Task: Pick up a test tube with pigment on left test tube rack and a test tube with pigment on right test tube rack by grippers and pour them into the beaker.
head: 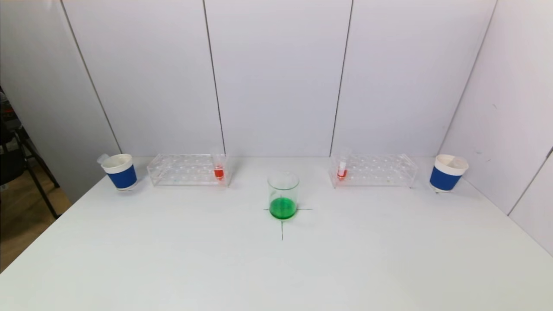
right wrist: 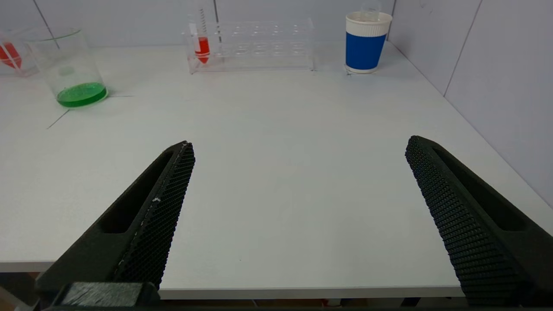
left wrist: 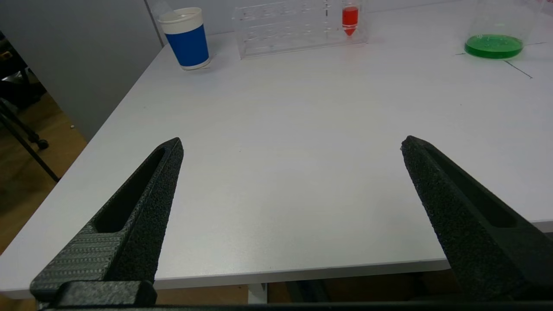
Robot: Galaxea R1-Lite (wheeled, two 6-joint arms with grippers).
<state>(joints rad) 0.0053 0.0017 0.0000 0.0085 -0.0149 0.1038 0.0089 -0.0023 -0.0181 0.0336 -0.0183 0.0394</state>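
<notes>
A glass beaker (head: 283, 195) with green liquid stands at the table's middle on a cross mark. The clear left rack (head: 188, 169) holds one test tube with red pigment (head: 218, 170) at its inner end. The clear right rack (head: 373, 170) holds one test tube with red pigment (head: 341, 169) at its inner end. Neither gripper shows in the head view. My left gripper (left wrist: 291, 144) is open and empty over the table's near edge, far from the left tube (left wrist: 350, 19). My right gripper (right wrist: 299, 146) is open and empty over the near edge, far from the right tube (right wrist: 201, 45).
A blue-and-white paper cup (head: 120, 171) stands left of the left rack with a clear tube end leaning out of it. Another cup (head: 447, 172) stands right of the right rack. White walls close the back and right sides. The table's left edge drops to the floor.
</notes>
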